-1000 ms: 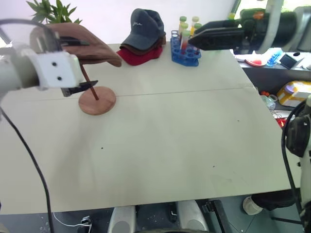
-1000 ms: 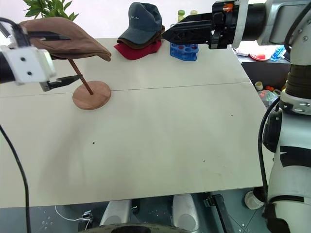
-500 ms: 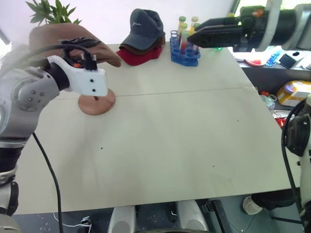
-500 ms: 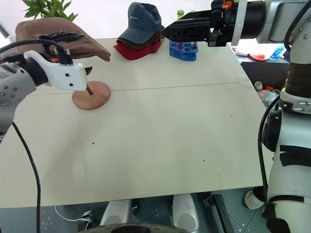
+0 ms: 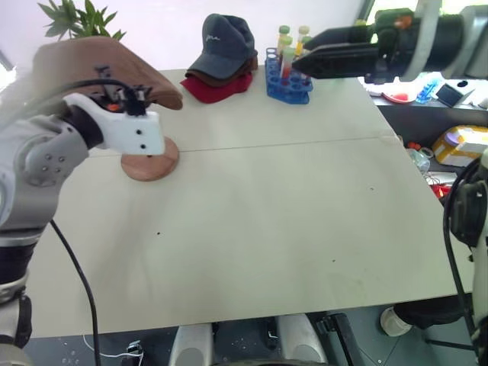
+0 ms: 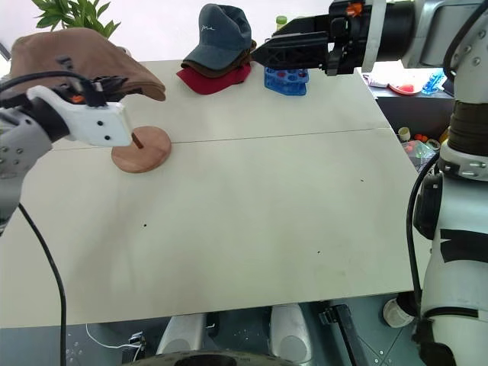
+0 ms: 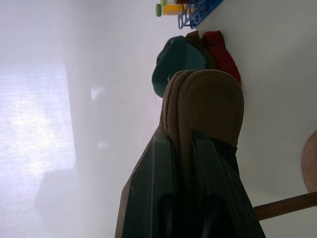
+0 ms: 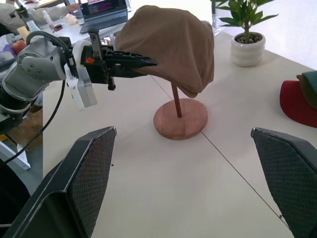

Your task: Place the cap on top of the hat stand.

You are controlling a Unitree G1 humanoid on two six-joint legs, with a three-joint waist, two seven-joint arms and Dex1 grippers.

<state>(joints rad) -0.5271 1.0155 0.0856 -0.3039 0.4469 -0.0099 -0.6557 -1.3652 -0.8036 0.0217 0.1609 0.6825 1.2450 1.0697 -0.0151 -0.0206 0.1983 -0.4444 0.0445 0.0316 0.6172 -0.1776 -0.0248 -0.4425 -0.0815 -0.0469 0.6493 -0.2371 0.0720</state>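
The brown cap (image 8: 173,44) hangs over the top of the hat stand (image 8: 181,119), whose thin rod runs up under it; the disc top is hidden by the fabric. My left gripper (image 8: 147,62) reaches in level from the side and is shut on the cap's rim, the brown edge pinched between its black fingers (image 7: 158,163). The round base (image 5: 150,160) rests on the table at the far left. My right gripper (image 6: 267,52) is held high over the table's far right part, open and holding nothing, well away from the cap.
A dark grey baseball cap (image 5: 225,42) sits on a red cap (image 5: 217,88) at the table's back. Next to them stands a blue tube rack (image 5: 288,80). A potted plant (image 5: 80,19) is behind the stand. A cluttered bench (image 5: 457,145) lies beyond the right edge.
My left gripper, which was open with one finger above and one below the cap, rolled and shut on the cap's rim. The cap shifted slightly left. The right arm stayed still.
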